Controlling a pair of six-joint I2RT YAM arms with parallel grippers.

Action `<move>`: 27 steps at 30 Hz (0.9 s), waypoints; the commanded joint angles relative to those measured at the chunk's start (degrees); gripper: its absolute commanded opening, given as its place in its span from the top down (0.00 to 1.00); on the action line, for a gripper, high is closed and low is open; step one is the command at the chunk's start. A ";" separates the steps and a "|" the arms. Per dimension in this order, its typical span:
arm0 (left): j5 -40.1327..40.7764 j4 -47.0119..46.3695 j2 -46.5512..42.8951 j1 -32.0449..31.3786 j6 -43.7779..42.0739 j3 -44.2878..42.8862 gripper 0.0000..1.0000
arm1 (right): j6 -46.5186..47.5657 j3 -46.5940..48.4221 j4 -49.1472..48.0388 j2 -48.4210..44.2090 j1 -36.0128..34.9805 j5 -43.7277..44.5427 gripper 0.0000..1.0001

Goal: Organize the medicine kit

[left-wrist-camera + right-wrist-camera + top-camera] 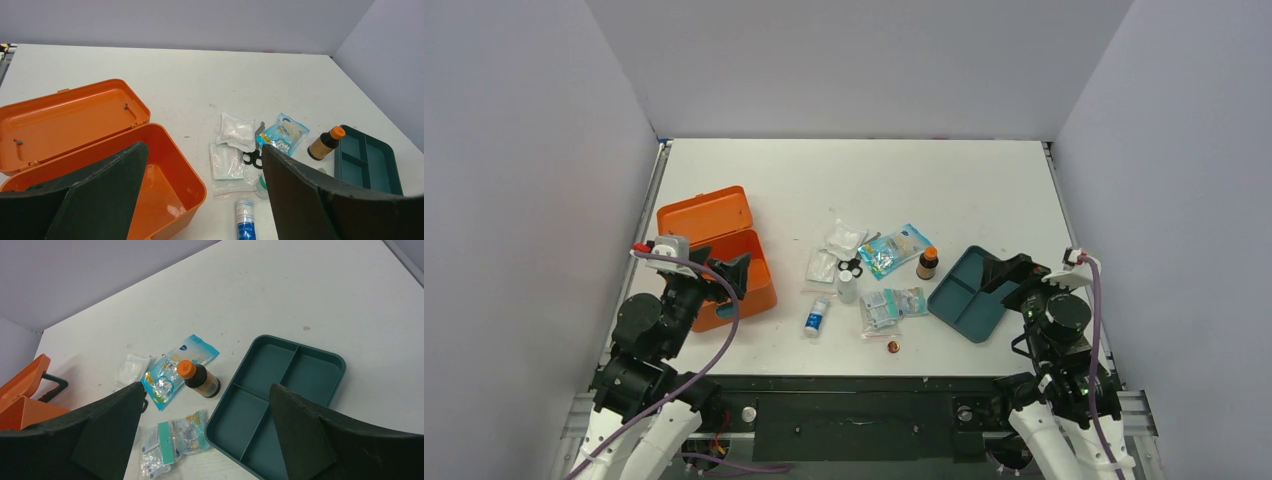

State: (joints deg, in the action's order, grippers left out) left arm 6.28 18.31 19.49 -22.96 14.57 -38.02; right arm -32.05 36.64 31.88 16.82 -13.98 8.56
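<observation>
The orange medicine kit [742, 262] stands open at the left of the table, its lid [704, 213] laid back and its inside [150, 190] bare. My left gripper [729, 272] hovers over the kit's near edge, open and holding nothing. My right gripper [1014, 275] is open too, above the near part of the teal divided tray [964, 290]. Between kit and tray lie loose supplies: a brown bottle with an orange cap [927, 263], a blue sachet [893, 248], white gauze packs [844, 238], black scissors [253, 158], a blue-and-white roll [816, 316] and clear plastic bags [889, 306].
Grey walls close the table in on the left, back and right. A small brown round thing [892, 347] lies near the front edge. The tray's compartments [260, 417] hold nothing. A clear bottle [848, 287] stands among the supplies.
</observation>
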 commanded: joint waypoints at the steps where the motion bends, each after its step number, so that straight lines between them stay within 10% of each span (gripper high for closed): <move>1: 1.46 -0.41 -0.97 -0.24 -0.06 -1.88 0.18 | 0.11 3.12 0.98 2.54 -0.46 1.03 0.09; 20: 5.04 1.47 -0.32 -0.16 0.26 -2.39 0.20 | 4.77 6.60 2.00 16.41 -0.96 -8.69 0.11; 27: 5.79 3.13 1.75 0.34 0.72 -3.26 0.22 | 2.98 8.43 -0.81 23.51 -10.86 -5.03 0.14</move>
State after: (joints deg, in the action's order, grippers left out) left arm 10.81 21.02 20.03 -22.92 14.81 -38.52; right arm -28.45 41.52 35.09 37.23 -18.72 1.19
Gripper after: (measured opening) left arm 0.787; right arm 0.864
